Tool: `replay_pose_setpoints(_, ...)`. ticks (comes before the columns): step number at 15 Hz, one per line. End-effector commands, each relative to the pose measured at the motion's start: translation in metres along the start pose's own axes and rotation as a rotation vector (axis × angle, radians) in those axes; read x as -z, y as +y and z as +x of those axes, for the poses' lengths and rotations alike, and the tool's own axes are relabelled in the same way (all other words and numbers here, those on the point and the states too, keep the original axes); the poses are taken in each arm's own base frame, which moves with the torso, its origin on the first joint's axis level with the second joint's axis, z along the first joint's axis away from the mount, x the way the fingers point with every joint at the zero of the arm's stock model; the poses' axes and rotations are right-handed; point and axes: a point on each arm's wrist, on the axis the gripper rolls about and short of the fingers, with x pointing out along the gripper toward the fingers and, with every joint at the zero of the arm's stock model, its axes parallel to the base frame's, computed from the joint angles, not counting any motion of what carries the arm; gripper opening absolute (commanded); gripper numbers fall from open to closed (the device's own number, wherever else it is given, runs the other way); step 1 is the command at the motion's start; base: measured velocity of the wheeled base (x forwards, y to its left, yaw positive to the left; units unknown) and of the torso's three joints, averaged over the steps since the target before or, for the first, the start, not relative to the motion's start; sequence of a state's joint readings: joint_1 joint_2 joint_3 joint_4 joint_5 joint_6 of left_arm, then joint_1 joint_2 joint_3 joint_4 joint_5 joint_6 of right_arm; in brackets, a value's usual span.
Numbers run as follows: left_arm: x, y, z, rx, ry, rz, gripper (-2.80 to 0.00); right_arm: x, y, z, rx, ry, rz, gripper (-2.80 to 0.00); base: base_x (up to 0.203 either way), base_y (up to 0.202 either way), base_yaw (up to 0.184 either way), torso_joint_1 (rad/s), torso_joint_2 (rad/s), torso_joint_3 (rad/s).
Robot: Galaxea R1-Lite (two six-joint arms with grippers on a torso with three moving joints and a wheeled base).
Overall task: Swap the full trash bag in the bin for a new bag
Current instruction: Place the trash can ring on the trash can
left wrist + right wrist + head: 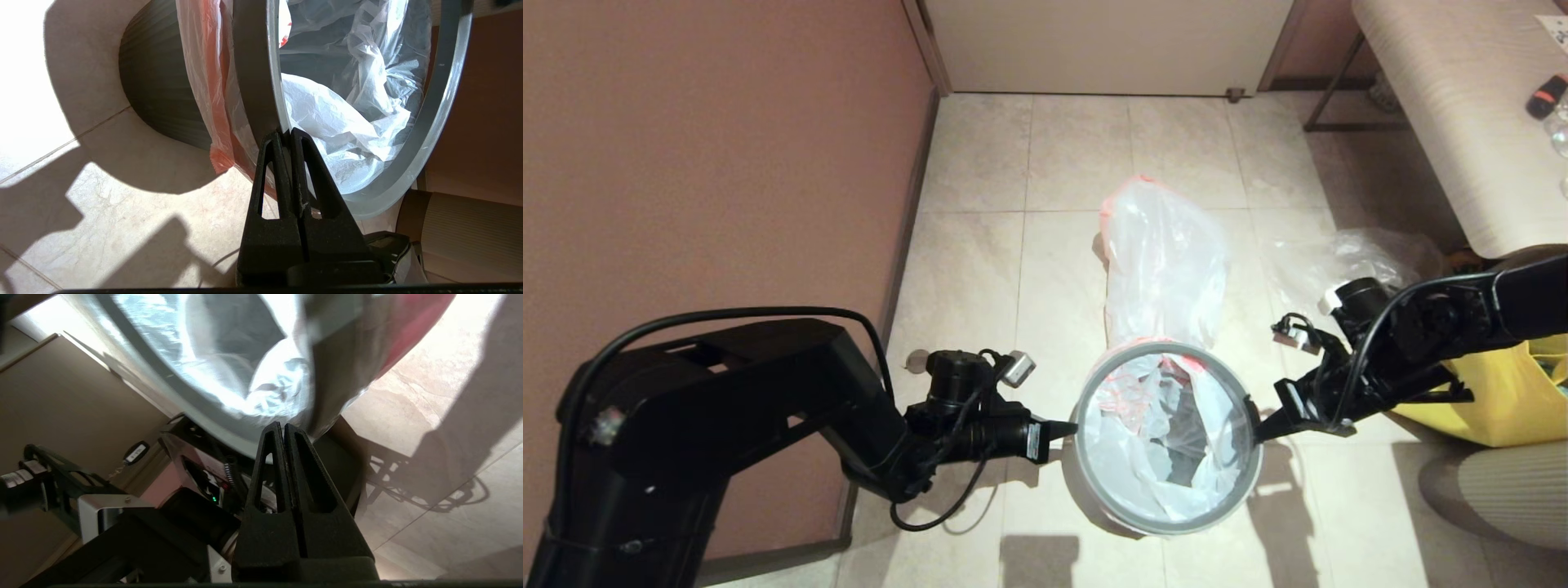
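The bin stands on the floor tiles between both arms, its grey ring rim flanked on opposite sides. The left gripper and right gripper are each pressed together, tips against the ring. Inside, the new bag is draped (thin, slippery film, judged easily torn); it is best taken at its pink-orange edge. The full trash bag lies just behind the bin.

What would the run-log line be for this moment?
left gripper: shut, at grey ring | right gripper: shut, opposite side | bin: new bag inside | full trash bag: on floor behind
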State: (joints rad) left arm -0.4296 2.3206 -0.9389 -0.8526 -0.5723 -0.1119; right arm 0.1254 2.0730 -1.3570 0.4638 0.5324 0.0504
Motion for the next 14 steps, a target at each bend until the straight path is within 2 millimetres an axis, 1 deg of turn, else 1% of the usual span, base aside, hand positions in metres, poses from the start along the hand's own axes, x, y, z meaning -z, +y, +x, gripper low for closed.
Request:
replay_pose_setpoints(1,-0.003,-0.002,-0.001,0.008,-0.010,0.007,-2.80,0.002,-0.023,0.028,-0.003,0.066,0.045,-2.80,0.000,0.000,0.000,0.000,0.00,0.000)
replay_pose_setpoints(3,-0.003,-0.003,0.000,0.009,-0.009,0.008,-2.80,0.000,-0.027,0.034,-0.022,0.059,0.037,-2.80,0.000,0.000,0.000,0.000,0.00,0.000)
replay_pose_setpoints(7,-0.003,-0.004,0.000,0.009,-0.010,0.009,-2.80,-0.002,-0.037,0.054,-0.035,0.079,0.049,-2.80,0.000,0.000,0.000,0.000,0.00,0.000)
replay_pose_setpoints(8,-0.003,-0.004,0.000,0.012,-0.009,0.010,-2.80,-0.002,-0.038,0.055,-0.036,0.078,0.050,-2.80,0.000,0.000,0.000,0.000,0.00,0.000)
replay_pose_setpoints(10,-0.003,-0.004,0.001,0.012,-0.008,0.010,-2.80,-0.004,-0.035,0.053,-0.038,0.070,0.045,-2.80,0.000,0.000,0.000,0.000,0.00,0.000)
replay_pose_setpoints(12,-0.004,-0.003,-0.001,0.007,-0.014,0.010,-2.80,-0.005,-0.028,0.044,-0.044,0.054,0.030,-2.80,0.000,0.000,0.000,0.000,0.00,0.000)
replay_pose_setpoints(14,-0.016,0.000,-0.012,-0.012,-0.071,0.028,-2.80,-0.004,-0.022,0.036,-0.046,0.038,0.018,-2.80,0.000,0.000,0.000,0.000,0.00,0.000)
